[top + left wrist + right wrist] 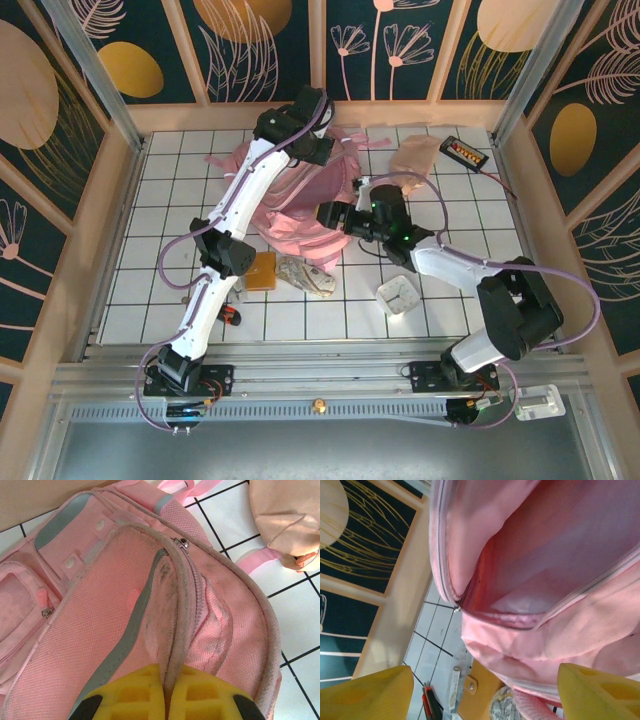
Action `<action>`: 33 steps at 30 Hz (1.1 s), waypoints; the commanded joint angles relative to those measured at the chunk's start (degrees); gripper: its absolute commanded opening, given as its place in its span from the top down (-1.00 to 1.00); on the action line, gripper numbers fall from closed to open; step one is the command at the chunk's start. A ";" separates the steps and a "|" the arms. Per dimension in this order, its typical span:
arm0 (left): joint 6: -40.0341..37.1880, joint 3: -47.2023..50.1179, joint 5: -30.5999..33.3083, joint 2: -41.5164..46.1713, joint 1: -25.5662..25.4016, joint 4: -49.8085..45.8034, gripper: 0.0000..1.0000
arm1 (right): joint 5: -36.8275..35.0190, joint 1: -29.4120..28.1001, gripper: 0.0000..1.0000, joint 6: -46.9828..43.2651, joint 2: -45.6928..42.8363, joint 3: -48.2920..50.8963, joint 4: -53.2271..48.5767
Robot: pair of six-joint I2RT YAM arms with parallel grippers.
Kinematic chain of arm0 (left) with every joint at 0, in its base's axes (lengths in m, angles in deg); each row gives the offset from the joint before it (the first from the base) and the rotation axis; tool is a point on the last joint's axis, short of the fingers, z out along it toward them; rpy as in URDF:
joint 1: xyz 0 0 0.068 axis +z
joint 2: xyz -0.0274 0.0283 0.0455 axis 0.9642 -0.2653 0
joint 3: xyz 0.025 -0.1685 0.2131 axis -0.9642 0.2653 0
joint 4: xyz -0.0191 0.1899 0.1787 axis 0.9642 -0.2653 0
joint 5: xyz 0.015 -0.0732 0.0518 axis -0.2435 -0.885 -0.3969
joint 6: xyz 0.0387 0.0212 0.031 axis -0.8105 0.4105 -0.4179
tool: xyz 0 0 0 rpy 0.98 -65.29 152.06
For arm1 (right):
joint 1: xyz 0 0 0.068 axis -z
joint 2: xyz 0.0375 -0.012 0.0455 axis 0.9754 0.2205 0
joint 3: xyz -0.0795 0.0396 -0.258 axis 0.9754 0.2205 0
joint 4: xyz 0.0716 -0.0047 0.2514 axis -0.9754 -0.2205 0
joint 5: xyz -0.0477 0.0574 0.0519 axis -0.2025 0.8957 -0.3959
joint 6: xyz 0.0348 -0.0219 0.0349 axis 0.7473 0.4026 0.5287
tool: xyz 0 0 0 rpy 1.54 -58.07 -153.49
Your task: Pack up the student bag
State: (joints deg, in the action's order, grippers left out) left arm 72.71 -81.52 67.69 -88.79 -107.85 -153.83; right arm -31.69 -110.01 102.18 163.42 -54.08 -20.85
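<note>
Student bag point(300, 200) heaped at the far middle of the desk point(180, 200), pink, main compartment unzipped and gaping, pale lining visible inside. Left tool point(322, 150) down on the bag's far top, yellow fingers point(130, 697) pinched tight on the rim of the zip opening, fabric edge squeezed between them. Right tool point(328, 214) at the bag's near right side, facing the open mouth, spread wide, nothing held between its fingers point(370, 695). Behind the bag to the right, pale pink pouch point(415, 155) beside a bag strap. Just past that, black device point(466, 152) with orange keys, possibly a calculator. Nearer the arms, tan wallet point(262, 270) next to a patterned bundle point(305, 275) at the bag's near edge. White square box point(398, 295) set apart to the right.
</note>
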 commanded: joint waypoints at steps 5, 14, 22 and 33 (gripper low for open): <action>0.02 -0.50 -0.96 1.54 0.09 5.25 1.00 | 12.86 11.97 -0.56 17.31 6.39 -1.77 20.42; -0.09 0.20 -1.54 1.79 0.03 5.26 1.00 | 17.07 15.93 -0.56 30.61 17.70 -13.38 25.43; -0.23 0.30 -2.62 1.28 -0.01 5.43 1.00 | 16.69 14.32 -0.48 33.92 26.76 -22.82 23.70; 3.03 1.48 8.87 4.28 -0.05 2.12 -0.98 | 15.87 12.32 -0.01 36.07 31.06 -25.86 24.67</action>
State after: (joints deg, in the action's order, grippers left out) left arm 73.38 -80.21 71.89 -88.58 -107.54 -152.24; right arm -16.00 -96.44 138.35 194.02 -77.88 1.81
